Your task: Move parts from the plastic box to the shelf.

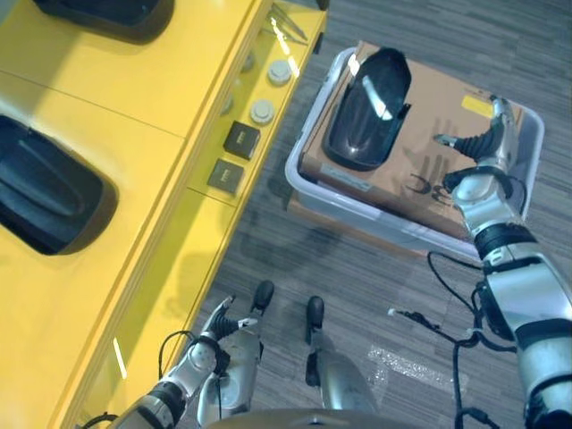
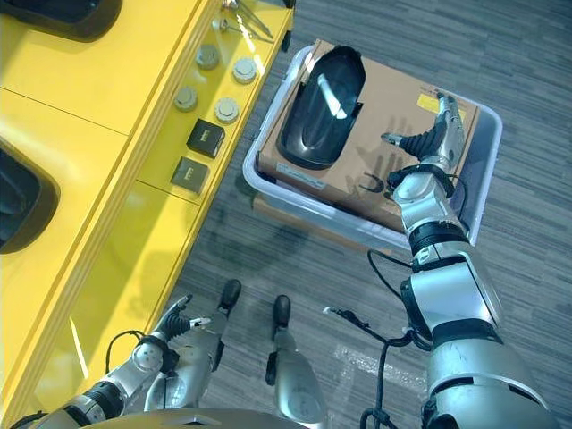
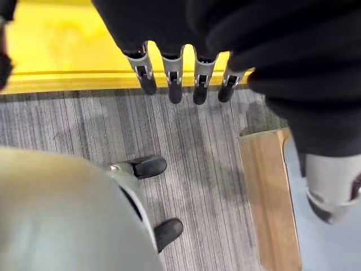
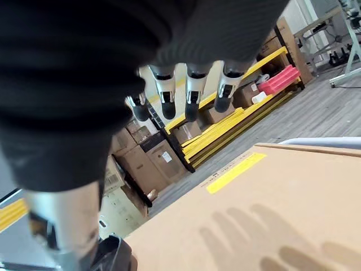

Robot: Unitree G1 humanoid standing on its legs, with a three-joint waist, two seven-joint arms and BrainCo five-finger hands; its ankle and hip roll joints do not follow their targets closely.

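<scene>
A glossy black curved part (image 1: 366,107) lies on a brown cardboard sheet (image 1: 429,116) inside the pale plastic box (image 1: 299,174) on the floor. My right hand (image 1: 483,147) hovers open over the cardboard's right side, apart from the black part; its straight fingers (image 4: 189,96) throw a shadow on the cardboard (image 4: 271,192). The yellow shelf (image 1: 134,89) runs along the left. Low beside its front face, my left hand (image 1: 219,335) hangs open and holds nothing, its fingers (image 3: 175,79) pointing down at the floor.
Two black parts (image 1: 45,192) (image 1: 107,13) lie on the shelf top. Round discs (image 1: 262,111) and small black squares (image 1: 241,138) sit on its lower ledge. A wooden board (image 3: 271,192) sits under the box. Striped grey floor lies between shelf and box.
</scene>
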